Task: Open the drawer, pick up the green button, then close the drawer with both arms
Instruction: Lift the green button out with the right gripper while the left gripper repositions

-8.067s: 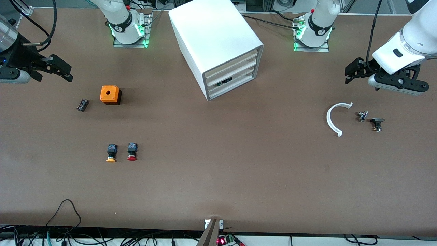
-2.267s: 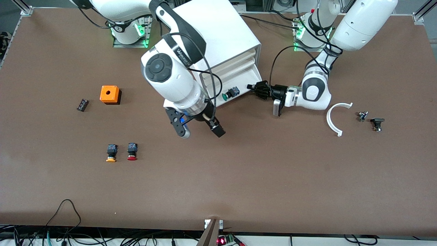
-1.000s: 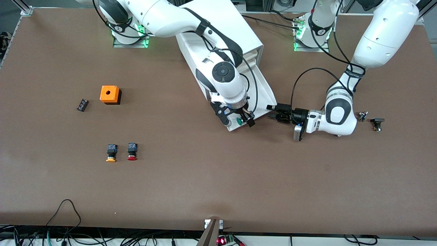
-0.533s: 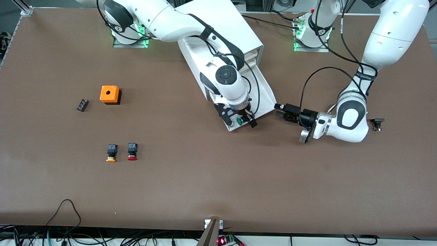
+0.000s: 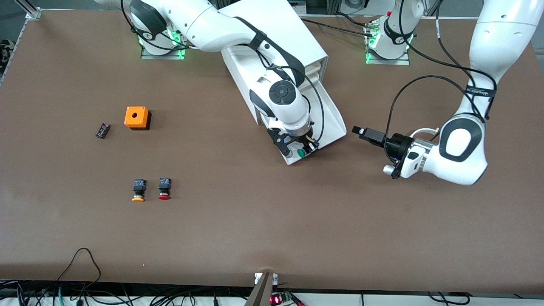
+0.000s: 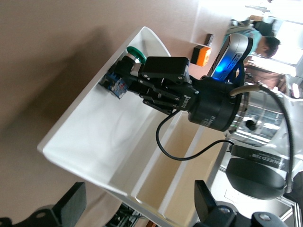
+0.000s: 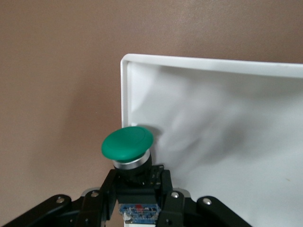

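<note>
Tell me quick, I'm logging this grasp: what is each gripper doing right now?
Right gripper: shut on the green button, in the open drawer.
Left gripper: open, empty, beside the drawer.

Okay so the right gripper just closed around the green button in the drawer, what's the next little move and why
Probably a short straight lift. The right gripper is shut on the green button, which sits low at the pulled-out drawer's front corner, close to its rim. Raising it first should clear that rim before carrying it away. The left gripper hangs open over the table beside the drawer.
</note>
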`<control>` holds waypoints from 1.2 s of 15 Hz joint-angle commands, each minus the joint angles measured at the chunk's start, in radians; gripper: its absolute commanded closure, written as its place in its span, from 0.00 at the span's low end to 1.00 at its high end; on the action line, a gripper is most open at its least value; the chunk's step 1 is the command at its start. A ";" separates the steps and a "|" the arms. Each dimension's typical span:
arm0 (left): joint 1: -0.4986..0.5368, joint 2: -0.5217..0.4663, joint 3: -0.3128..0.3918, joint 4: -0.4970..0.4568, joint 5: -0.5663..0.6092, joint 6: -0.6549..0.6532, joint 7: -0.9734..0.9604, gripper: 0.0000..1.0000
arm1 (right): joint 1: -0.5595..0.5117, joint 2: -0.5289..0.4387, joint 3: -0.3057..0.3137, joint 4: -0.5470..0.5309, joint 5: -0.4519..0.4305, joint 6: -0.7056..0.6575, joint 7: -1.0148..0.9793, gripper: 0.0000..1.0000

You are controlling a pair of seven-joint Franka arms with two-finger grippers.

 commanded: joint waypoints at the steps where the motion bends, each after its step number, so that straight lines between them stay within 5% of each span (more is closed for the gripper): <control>1: 0.003 -0.026 -0.010 0.071 0.062 -0.057 -0.163 0.00 | -0.002 -0.015 -0.008 0.033 -0.008 -0.067 0.021 1.00; 5: -0.020 -0.059 -0.038 0.152 0.172 -0.074 -0.364 0.00 | -0.071 -0.075 0.007 0.085 -0.002 -0.213 -0.083 1.00; 8: -0.086 -0.100 -0.047 0.204 0.374 -0.073 -0.507 0.00 | -0.157 -0.121 0.041 0.085 0.032 -0.265 -0.269 1.00; 13: -0.208 -0.132 -0.044 0.244 0.729 -0.068 -0.609 0.00 | -0.338 -0.173 0.089 0.081 0.050 -0.483 -0.763 1.00; 18: -0.197 -0.106 -0.033 0.322 0.818 -0.057 -0.600 0.00 | -0.503 -0.193 0.084 0.064 0.059 -0.649 -1.270 1.00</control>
